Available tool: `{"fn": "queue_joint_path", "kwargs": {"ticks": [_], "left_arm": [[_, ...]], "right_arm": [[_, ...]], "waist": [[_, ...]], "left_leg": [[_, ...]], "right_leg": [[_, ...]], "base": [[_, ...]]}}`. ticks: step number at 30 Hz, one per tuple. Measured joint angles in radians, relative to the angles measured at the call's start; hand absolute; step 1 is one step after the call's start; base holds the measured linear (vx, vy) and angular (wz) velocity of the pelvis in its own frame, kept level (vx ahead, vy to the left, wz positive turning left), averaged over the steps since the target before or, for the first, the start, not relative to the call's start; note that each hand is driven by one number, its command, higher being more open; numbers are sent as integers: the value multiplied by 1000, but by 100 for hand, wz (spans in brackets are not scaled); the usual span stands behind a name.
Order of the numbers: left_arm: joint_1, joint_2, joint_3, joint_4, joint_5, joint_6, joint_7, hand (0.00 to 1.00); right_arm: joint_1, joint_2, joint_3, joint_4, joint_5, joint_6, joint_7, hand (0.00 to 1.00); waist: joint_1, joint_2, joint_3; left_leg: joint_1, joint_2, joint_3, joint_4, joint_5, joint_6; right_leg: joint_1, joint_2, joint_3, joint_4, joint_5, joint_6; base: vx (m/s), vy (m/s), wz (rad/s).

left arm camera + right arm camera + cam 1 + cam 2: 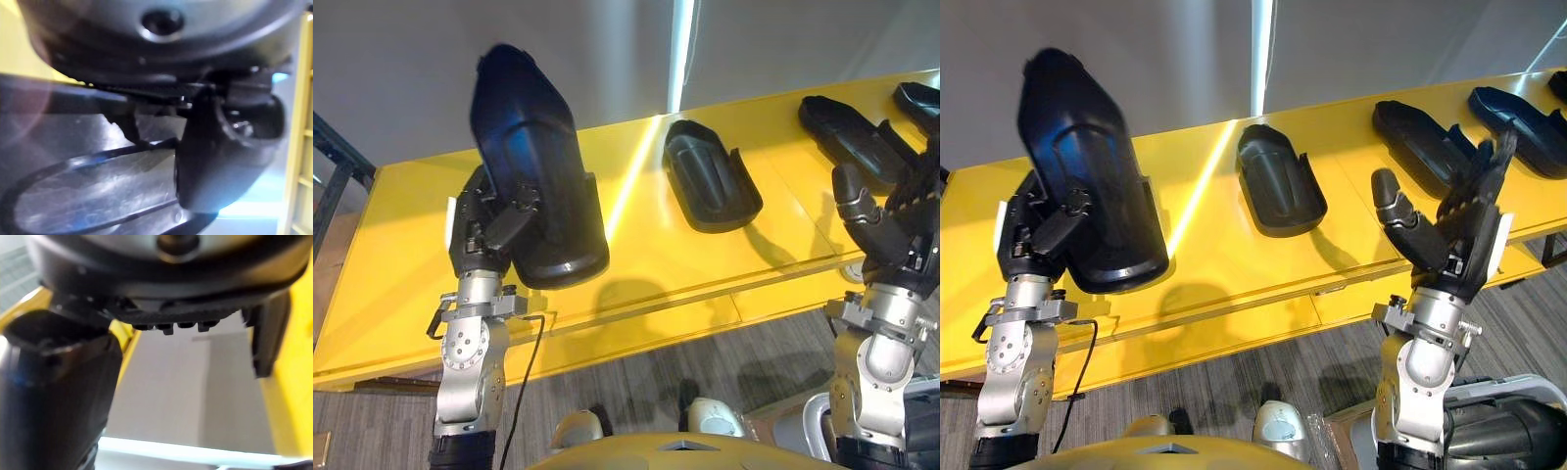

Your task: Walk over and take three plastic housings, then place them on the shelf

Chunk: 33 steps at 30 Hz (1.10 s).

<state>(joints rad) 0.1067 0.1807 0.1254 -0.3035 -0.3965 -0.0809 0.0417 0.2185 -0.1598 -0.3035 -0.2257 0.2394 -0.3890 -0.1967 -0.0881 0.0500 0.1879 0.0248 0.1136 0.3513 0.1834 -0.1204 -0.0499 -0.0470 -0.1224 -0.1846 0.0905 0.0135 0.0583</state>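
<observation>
Behind the yellow table (pixel 391 294) rises a grey wall (pixel 401 59) with a bright vertical light strip (pixel 682 49), grey striped floor (pixel 636 377) lies before it, and a dark frame (pixel 335 162) stands at its left end.

Housings (pixel 1278 181) lie side by side on the table (pixel 1234 264).

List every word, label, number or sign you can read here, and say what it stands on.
None: no text can be read in any view.
Raised housing, gripped by the left hand: plain black, no print seen.
Middle housing and the housing to its right, both lying on the yellow table: no labels seen.
Right hand, open: no legible marking.
</observation>
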Motion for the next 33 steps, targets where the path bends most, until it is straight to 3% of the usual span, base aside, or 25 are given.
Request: {"fn": "queue_joint_path", "kwargs": {"ticks": [4,6,12,16,31,32,33], "left_arm": [[-71,37,-13,46,-74,81,-6,0],[-133,57,-15,122,-127,132,-10,0],[-154,120,-32,219,-270,221,-5,0],[-173,133,-33,255,-271,284,27,0],[-181,99,-27,268,-248,302,130,0],[-171,89,-27,257,-231,302,131,100],[-165,76,-28,248,-222,303,130,100]], "right_arm": [[60,54,2,77,-15,34,-8,100],[75,54,3,101,-39,53,-4,100],[78,35,9,100,-60,51,26,100],[79,17,44,100,-71,51,35,100],[82,2,101,100,-74,51,35,100],[82,2,112,100,-75,51,33,100],[82,2,130,100,-75,51,31,100]], "waist": [[-7,7,-2],[-29,10,-3],[-40,11,-3],[-42,12,-3],[-26,14,-4],[-22,14,-4],[-17,14,-5]], "left_leg": [[3,-15,28,-39,14,7],[7,-27,31,-53,18,14],[21,-37,55,-69,19,16],[18,-37,57,-68,19,16],[18,-41,29,-65,20,17],[18,-41,25,-64,20,17],[18,-41,20,-64,20,17]], "right_leg": [[4,-3,24,-52,44,4],[11,-10,28,-77,59,10],[19,-12,53,-112,83,15],[19,-12,54,-120,88,15],[56,-14,23,-159,106,17],[60,-14,20,-164,107,18],[63,-14,16,-166,107,18]], "base": [[32,44,-13],[-1,52,-7],[-34,24,-12],[-61,-18,-3],[-41,-19,5],[-32,-23,12],[-36,-27,10]]}}
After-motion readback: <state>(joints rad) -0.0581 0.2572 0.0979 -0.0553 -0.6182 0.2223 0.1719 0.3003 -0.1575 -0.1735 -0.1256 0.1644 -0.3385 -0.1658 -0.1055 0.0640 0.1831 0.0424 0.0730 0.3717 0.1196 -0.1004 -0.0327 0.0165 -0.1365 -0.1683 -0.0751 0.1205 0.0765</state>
